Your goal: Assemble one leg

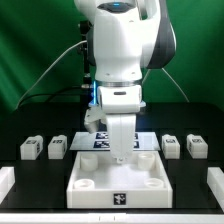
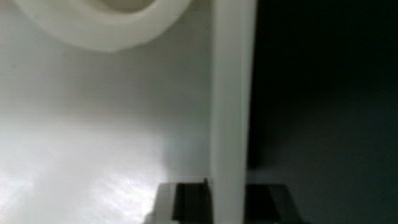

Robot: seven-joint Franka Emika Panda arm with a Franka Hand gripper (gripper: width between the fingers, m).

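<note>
- The end effector (image 1: 121, 152) hung at the far rim of the large white panel (image 1: 100, 172), with its fingers pointing straight down.
- In the wrist view the end effector (image 2: 228, 203) had one dark finger (image 2: 183, 203) on each side of a thin upright white edge of the panel (image 2: 89, 130). The jaws pressed this edge.
- A round socket (image 2: 111, 18) of the panel showed near that edge.
- The marker board (image 1: 93, 141) lay just behind the end effector.
- The first leg (image 1: 30, 149) and second leg (image 1: 57, 148) lay on the black table (image 1: 40, 185) toward the exterior view's left. The third leg (image 1: 170, 146) and fourth leg (image 1: 196, 147) lay toward its right. All four were apart from the panel, so I judge that the end effector carried none.
- The step in hand seemed to be placing the panel before fetching a leg. To do it well, the edge should sit centred between the jaws. The panel should slide flat and slowly, clear of the second and third legs.
- Each leg turned a plain end toward the exterior camera. The blocks looked stubby, as the long axis ran toward it.
</note>
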